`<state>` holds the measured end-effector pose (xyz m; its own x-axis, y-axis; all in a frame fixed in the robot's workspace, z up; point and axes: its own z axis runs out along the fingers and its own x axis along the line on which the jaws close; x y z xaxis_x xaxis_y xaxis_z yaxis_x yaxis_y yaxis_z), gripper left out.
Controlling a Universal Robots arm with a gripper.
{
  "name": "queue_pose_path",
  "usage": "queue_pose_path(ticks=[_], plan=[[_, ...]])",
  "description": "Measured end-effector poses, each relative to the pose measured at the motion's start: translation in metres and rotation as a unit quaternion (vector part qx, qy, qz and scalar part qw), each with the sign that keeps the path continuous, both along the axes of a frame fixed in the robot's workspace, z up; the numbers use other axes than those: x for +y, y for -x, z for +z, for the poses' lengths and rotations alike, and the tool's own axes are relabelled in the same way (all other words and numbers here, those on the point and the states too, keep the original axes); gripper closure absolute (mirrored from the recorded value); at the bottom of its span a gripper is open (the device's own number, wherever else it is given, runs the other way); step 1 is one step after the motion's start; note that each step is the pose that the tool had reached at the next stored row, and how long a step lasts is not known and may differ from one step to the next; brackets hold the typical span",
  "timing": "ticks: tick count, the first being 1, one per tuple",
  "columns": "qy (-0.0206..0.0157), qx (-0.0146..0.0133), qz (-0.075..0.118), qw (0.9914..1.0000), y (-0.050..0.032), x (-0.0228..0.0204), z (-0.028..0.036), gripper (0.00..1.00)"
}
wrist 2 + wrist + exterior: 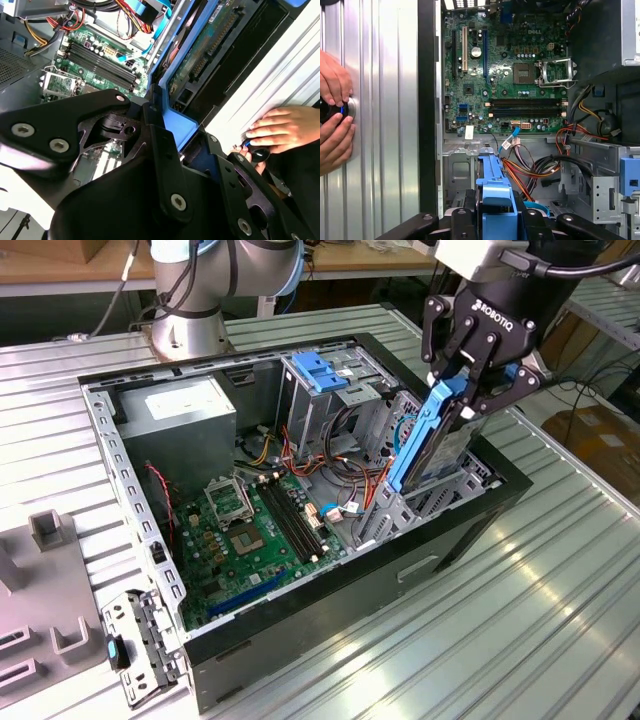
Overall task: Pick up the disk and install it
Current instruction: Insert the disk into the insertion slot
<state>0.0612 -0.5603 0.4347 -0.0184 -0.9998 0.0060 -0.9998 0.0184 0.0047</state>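
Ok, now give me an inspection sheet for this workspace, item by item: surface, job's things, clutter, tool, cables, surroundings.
Surface: ribbed metal table carrying an open computer case.
Job's things: disk with a blue rail, held on end and tilted, its lower end at the drive bay on the exterior view's right end of the case; not seated yet.
Clutter: grey blocks and a metal bracket on the table at the exterior view's left.
Tool: tool shut on the disk's upper part.
Cables: loose red, yellow and orange wires inside the case beside the bay.
Surroundings: a person's hands on a round knob at the table; cardboard box beyond.
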Motion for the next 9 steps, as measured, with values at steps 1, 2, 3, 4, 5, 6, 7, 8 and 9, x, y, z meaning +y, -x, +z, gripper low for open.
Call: queue_pose_path(ticks=[1, 2, 3, 4, 5, 6, 7, 8, 9], plan=[[0.0000, 0.0000, 0.000, 1.00000, 0.0000, 0.0000, -0.0004, 0.63], [0.0000, 0.0000, 0.000, 1.00000, 0.0000, -0.0001, -0.0007, 0.63], [0.0000, 0.0000, 0.000, 1.00000, 0.0000, -0.0001, -0.0013, 0.63], [0.0000, 0.0000, 0.000, 1.00000, 0.0000, -0.0001, -0.0015, 0.63], [0.0000, 0.0000, 0.000, 1.00000, 0.0000, -0.0002, -0.0017, 0.63], [0.0000, 0.0000, 0.000, 1.00000, 0.0000, -0.0003, -0.0017, 0.63], [0.0001, 0.0000, 0.000, 1.00000, 0.0000, -0.0002, -0.0017, 0.63], [0.0001, 0.0000, 0.000, 1.00000, 0.0000, -0.0003, -0.0017, 0.63], [0.0000, 0.0000, 0.000, 1.00000, 0.0000, -0.0002, -0.0018, 0.63]])
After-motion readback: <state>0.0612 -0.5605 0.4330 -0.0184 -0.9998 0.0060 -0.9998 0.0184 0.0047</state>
